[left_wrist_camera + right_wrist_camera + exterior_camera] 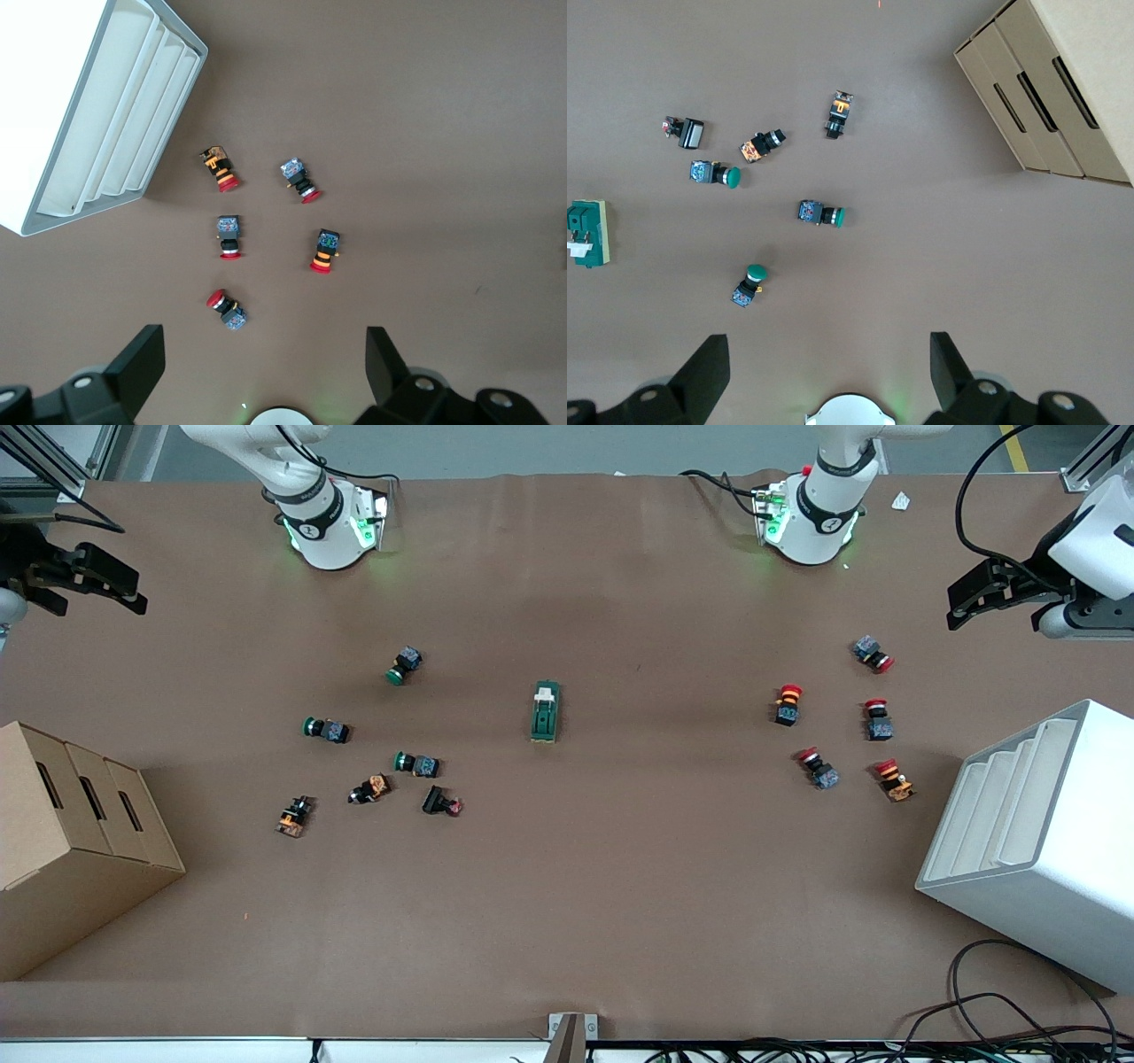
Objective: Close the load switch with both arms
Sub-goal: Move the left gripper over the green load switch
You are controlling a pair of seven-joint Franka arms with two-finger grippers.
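While both arms wait high at the table's ends, the right gripper [89,584] hangs wide open and empty. Mid-table lies the load switch [546,712] — small, rigid, probably light and apt to slide — so one arm should pin its green body while the other pushes the cream lever [546,691]. Over the red buttons' end, the left gripper [992,593] is equally open and empty.

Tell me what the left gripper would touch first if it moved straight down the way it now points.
Probably bare table. The left gripper, fingers open, hangs over the red push buttons; its centre line seems to pass just beside the nearest one. Depth is unclear, so a finger might graze that button.
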